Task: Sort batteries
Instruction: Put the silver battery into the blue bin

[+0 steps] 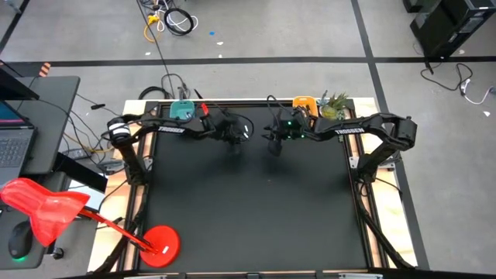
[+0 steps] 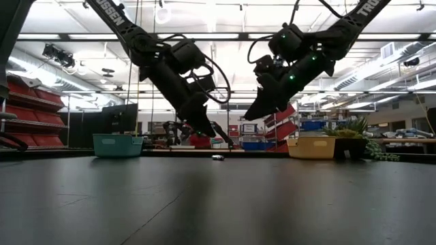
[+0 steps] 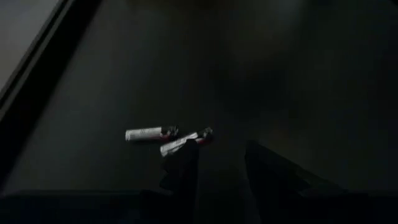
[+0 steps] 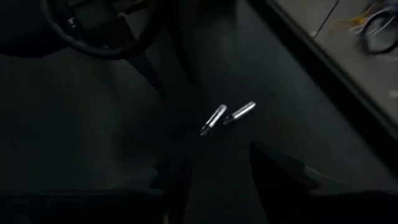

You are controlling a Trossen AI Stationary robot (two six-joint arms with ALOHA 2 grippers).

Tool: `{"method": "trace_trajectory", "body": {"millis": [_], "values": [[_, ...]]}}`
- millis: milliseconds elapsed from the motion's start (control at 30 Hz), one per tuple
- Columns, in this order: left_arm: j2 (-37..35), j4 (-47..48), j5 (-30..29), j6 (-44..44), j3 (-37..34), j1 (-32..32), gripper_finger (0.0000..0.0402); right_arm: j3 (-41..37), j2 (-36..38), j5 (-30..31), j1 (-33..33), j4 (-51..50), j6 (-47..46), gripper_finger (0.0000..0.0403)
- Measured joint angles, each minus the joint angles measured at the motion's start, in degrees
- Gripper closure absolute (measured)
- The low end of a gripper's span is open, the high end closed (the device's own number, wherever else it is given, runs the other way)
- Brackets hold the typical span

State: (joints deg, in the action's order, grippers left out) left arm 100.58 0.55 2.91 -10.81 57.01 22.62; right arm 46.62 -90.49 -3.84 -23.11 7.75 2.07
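Pale batteries (image 3: 168,138) in wrist and low views only

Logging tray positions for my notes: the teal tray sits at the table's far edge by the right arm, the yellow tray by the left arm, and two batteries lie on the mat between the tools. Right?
Not quite: the trays are swapped. The high view shows the teal tray by the left arm and the yellow tray by the right arm, both at the far edge. Two batteries do lie on the mat near the left tool and right tool.

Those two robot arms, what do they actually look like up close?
Both the left arm and the right arm are dark, jointed and slim, with white lettering along a link. Black cables loop beside each wrist, and small green lights glow on the right one.
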Motion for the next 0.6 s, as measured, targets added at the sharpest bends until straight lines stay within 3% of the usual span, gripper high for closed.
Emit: {"method": "trace_trajectory", "body": {"millis": [100, 267, 600], "values": [[0.0, 1.0, -1.7, 1.8, 0.4, -0.1, 0.0262, -2.3, 0.1, 4.5, 1.3, 5.0, 1.7, 0.0232], [0.0, 0.2, -2.2, 5.8, 0.7, 0.2, 0.0262, -10.1, 0.1, 11.8, 2.1, 23.8, 7.1, 0.0232], [0.0, -1.5, -8.7, 28.7, 0.7, 0.2, 0.0262, -23.6, 0.1, 8.5, 0.0, 47.8, 8.3, 0.0232]]}}
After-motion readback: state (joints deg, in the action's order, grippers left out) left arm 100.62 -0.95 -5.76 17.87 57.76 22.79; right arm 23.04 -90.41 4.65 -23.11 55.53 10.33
